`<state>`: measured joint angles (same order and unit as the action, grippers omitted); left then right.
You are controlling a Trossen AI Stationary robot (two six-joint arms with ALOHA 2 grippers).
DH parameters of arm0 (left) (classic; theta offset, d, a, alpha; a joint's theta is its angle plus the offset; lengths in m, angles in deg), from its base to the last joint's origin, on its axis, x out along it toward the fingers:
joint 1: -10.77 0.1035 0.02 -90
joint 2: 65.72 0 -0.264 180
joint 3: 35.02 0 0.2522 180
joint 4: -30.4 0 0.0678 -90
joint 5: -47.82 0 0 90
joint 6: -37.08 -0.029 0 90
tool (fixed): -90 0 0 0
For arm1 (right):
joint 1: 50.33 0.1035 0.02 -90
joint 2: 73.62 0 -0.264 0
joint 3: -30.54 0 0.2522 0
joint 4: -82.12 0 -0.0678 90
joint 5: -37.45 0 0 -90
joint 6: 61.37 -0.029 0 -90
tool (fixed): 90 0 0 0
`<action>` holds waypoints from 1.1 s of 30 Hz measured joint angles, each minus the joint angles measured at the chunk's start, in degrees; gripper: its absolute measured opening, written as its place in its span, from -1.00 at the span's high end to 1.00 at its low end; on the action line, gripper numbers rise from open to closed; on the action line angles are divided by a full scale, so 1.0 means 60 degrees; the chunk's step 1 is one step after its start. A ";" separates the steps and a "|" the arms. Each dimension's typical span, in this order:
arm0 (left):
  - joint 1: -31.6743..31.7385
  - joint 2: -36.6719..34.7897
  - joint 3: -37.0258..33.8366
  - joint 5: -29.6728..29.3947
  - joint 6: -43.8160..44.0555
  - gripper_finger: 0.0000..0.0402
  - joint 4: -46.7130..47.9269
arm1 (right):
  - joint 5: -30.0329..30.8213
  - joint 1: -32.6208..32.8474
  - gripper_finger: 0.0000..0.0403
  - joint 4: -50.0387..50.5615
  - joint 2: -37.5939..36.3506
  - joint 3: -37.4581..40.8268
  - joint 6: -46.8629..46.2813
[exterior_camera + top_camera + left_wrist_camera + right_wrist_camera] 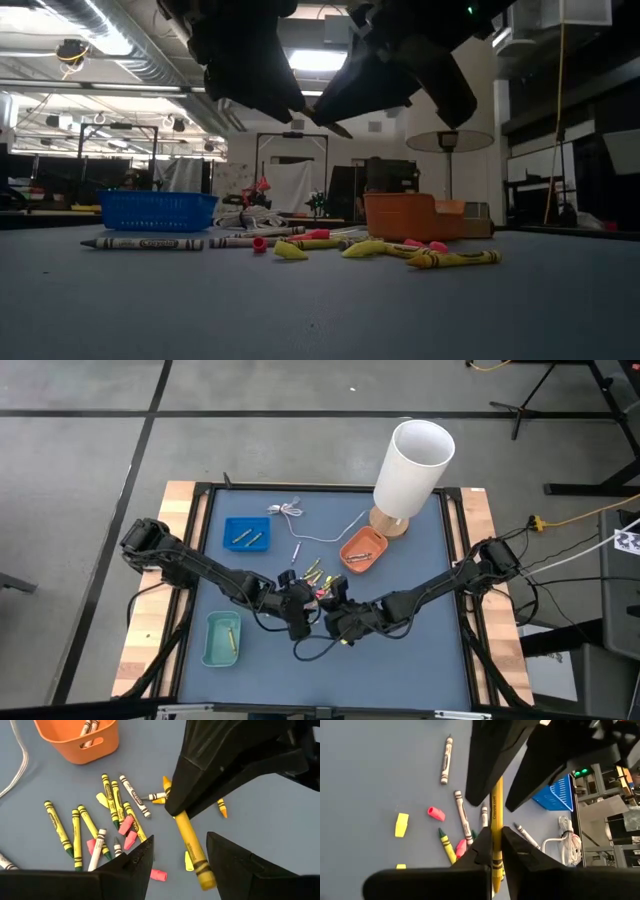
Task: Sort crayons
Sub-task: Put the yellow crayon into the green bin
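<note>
My right gripper is shut on a yellow crayon and holds it above the table. My left gripper is open. Its two fingers stand on either side of the crayon's free end, and I cannot tell whether they touch it. Both grippers meet above the table's middle, left and right. Below them several crayons, mostly yellow with some pink stubs and white ones, lie flat on the blue-grey mat. My right gripper pinches the yellow crayon between its two fingers at the wrapped part. The crayon lies along the fingers and sticks out ahead of their tips toward my left gripper. It is lifted clear of the table.
An orange tray holding crayons stands at the back right, next to a white lamp. A blue tray stands at the back left and a teal tray at the near left. A thin white cable lies near the far edge.
</note>
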<state>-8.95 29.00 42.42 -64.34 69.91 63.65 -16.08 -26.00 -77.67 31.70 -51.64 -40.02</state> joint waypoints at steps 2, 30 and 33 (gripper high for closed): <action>0.0000 0.0000 0.0001 0.0000 0.0029 0.18 0.0000 | 0.0000 0.0000 0.91 -0.0088 0.0000 0.0000 0.0001; -0.0004 0.0000 -0.0004 0.0020 0.0257 0.93 0.0073 | -0.0180 0.0000 0.91 -0.0077 -0.0007 0.0000 -0.0012; -0.0007 0.0000 -0.0004 0.0087 0.0257 0.93 0.0145 | -0.0543 -0.0005 0.91 -0.0098 -0.0007 0.0000 -0.0012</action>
<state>-9.00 29.00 42.40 -63.81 71.45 64.51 -19.34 -26.03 -78.26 31.65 -51.64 -40.09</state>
